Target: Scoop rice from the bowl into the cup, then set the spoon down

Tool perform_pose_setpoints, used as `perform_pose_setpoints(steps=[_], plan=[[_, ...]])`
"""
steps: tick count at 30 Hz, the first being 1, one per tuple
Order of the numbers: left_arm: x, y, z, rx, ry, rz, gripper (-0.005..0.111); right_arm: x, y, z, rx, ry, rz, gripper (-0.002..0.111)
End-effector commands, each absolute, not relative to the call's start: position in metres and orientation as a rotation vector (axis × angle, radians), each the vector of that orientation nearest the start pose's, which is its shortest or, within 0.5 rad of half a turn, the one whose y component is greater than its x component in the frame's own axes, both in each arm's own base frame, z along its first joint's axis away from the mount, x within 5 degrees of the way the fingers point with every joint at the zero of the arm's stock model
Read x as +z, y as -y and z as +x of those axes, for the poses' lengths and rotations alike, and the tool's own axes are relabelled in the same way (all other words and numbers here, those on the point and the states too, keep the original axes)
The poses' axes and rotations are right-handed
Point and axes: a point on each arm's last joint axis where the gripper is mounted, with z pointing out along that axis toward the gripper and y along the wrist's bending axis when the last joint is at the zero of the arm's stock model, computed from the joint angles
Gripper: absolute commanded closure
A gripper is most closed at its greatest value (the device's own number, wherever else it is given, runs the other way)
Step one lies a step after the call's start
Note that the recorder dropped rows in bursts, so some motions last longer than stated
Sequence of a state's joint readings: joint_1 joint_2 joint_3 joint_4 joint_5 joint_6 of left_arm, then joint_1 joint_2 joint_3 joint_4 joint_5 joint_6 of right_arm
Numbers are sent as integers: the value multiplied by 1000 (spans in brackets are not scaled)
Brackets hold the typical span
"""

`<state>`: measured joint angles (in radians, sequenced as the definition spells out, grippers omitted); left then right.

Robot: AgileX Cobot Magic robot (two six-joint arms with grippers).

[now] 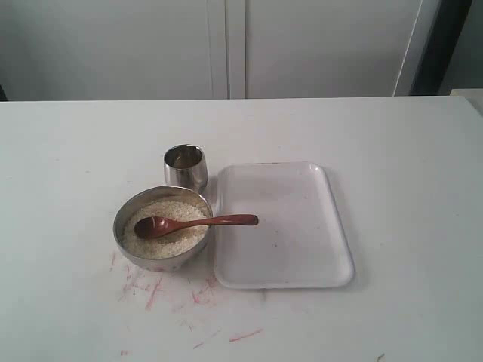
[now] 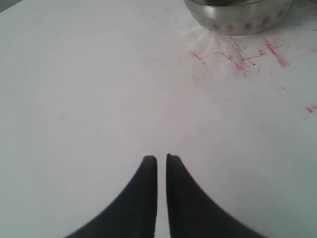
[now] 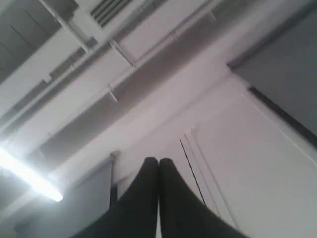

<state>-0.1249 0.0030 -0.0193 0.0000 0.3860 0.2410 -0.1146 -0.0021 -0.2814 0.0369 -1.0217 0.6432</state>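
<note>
A wide round shiny steel bowl (image 1: 151, 262) stands on the white worktop (image 1: 392, 151), left of the middle and toward the near side, holding a bed of small off-white uncooked rice grains (image 1: 177, 240). A dark reddish-brown wooden spoon (image 1: 196, 223) lies across it. Its oval scoop rests on the rice and its slim handle passes over the bowl's right rim, so that the end hangs above the left edge of a pale translucent rectangular plastic tray (image 1: 287, 249). The tray lies just right of the bowl. A small shiny steel cup with rounded sides (image 1: 185, 170) stands upright just beyond the bowl's far rim, close to the tray's far left corner. Smeared red marks (image 1: 155, 290) streak the worktop by the bowl's near side, and the left wrist view shows them too (image 2: 237, 57), below the bowl's wall (image 2: 237, 20). Plain white panels (image 1: 226, 45) close off the far side. The left tool (image 2: 161, 157) hangs over bare worktop with its two dark fingers drawn almost together, only a thin slit between them, gripping nothing. The right tool (image 3: 158, 161) points up toward a ceiling with a bright strip light (image 3: 29, 181), its fingers pressed together and holding nothing.
</note>
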Motion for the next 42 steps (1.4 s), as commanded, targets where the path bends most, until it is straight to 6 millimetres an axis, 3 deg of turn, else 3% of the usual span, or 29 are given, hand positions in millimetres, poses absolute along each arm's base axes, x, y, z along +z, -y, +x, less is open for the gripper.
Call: perform_pose_setpoints(steps=[1, 5, 8, 10, 15, 18, 22, 27, 33, 39, 40, 42], plan=[[178, 7, 51, 70, -1869, 347, 92, 397, -2, -73, 525, -19, 69, 108], [178, 7, 51, 70, -1869, 347, 92, 440, -3, -103, 563, -110, 88, 108], [178, 7, 51, 70, -1869, 347, 92, 473, -4, -132, 482, -307, 110, 108], [178, 7, 51, 70, -1869, 347, 92, 496, -1, -136, 482, -363, 108, 108], [178, 7, 51, 70, -1869, 347, 92, 545, 9, -126, 555, -502, 104, 108], [178, 7, 51, 70, -1869, 347, 92, 575, 13, -101, 607, -720, 101, 108], [178, 7, 51, 70, -1869, 347, 92, 593, 12, -75, 619, -876, 85, 108], [178, 7, 51, 70, -1869, 347, 92, 601, 5, -41, 569, -1089, 8, 108], [178, 7, 51, 70, -1869, 347, 92, 596, -11, 5, 538, -1328, -105, 108], [178, 7, 51, 70, -1869, 347, 92, 575, -30, 58, 490, -1652, -176, 108], [178, 7, 51, 70, -1869, 347, 92, 564, -37, 79, 459, -1775, -213, 108], [178, 7, 51, 70, -1869, 347, 92, 547, -47, 104, 438, -1960, -256, 108]])
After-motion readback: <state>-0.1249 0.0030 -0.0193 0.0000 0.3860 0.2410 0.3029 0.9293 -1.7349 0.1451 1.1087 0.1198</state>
